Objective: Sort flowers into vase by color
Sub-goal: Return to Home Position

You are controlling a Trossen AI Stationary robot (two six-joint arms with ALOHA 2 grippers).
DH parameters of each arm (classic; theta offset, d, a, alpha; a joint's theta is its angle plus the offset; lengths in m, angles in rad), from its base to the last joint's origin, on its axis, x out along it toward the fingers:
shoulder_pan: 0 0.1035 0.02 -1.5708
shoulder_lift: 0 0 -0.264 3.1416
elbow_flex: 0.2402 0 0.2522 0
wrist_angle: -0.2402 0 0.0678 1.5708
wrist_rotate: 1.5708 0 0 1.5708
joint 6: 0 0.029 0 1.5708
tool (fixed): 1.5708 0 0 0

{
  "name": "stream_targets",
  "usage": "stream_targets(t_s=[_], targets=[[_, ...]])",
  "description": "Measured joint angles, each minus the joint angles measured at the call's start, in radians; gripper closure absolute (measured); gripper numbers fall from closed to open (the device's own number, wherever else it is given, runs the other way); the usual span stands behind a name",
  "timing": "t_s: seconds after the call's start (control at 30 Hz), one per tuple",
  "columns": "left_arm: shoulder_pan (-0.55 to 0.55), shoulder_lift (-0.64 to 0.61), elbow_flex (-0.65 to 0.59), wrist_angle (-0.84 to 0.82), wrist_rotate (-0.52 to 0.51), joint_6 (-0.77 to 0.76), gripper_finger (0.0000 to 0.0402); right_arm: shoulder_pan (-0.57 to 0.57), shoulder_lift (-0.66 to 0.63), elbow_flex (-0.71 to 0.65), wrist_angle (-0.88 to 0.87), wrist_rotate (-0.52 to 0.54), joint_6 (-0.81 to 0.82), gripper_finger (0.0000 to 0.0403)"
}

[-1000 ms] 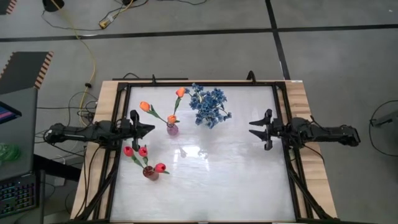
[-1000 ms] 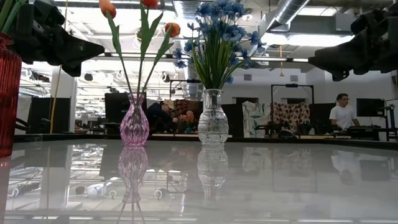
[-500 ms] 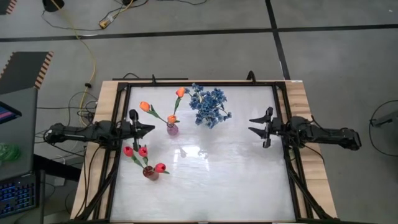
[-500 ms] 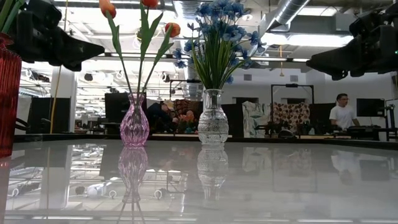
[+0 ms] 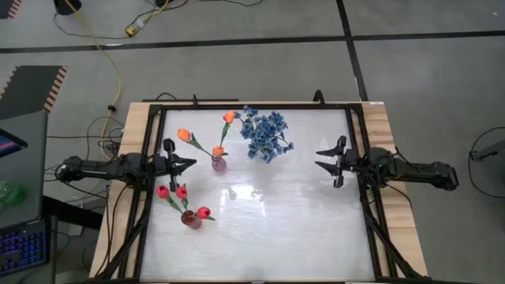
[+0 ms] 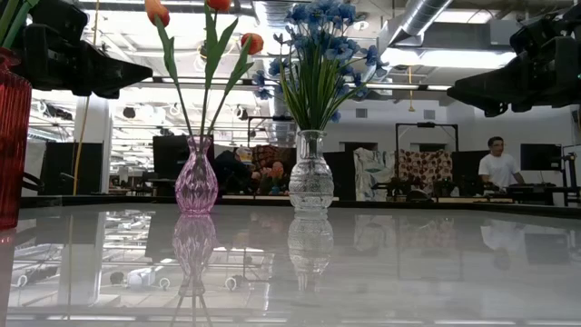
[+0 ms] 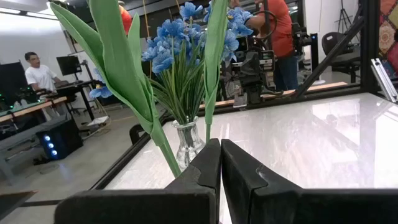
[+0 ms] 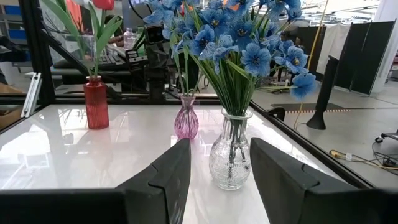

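**High view:** Three orange tulips [image 5: 184,135] stood in the purple vase [image 5: 218,164] at mid-bench. The blue sprigs [image 5: 266,134] were bunched just right of it, a little farther back. Three red tulips [image 5: 162,191] leaned out of the red vase [image 5: 190,218] at the near left of the white bench [image 5: 300,229]. The left claw [image 5: 189,163] hung at the bench's left edge, between the purple and red vases. The right claw [image 5: 319,158] hung at the right edge. Both pointed inward and held nothing.

**Low view:** The purple vase [image 6: 196,179] and a clear vase [image 6: 310,174] stood upright, near each other but apart, mirrored in the glossy top. The red vase [image 6: 13,145] showed at the left edge. Both claws hung above the bench. A person [image 6: 497,163] was in the room behind.

**Left wrist view:** The left claw's fingers [image 7: 205,168] were pressed together. Green leaves [image 7: 118,62] rose just ahead, with the blue sprigs in the clear vase [image 7: 188,142] beyond.

**Right wrist view:** The right claw's fingers [image 8: 168,168] were spread and empty, facing the clear vase [image 8: 231,149]. The purple and red vases stood farther off.
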Motion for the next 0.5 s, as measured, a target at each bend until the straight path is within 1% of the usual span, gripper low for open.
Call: stream_targets(t_s=[0.5], targets=[[0.000,0.000,0.000,0.000,-0.002,-0.012,0.0401,0.000,0.000,-0.001,0.004,0.000,0.000,0.0211]])
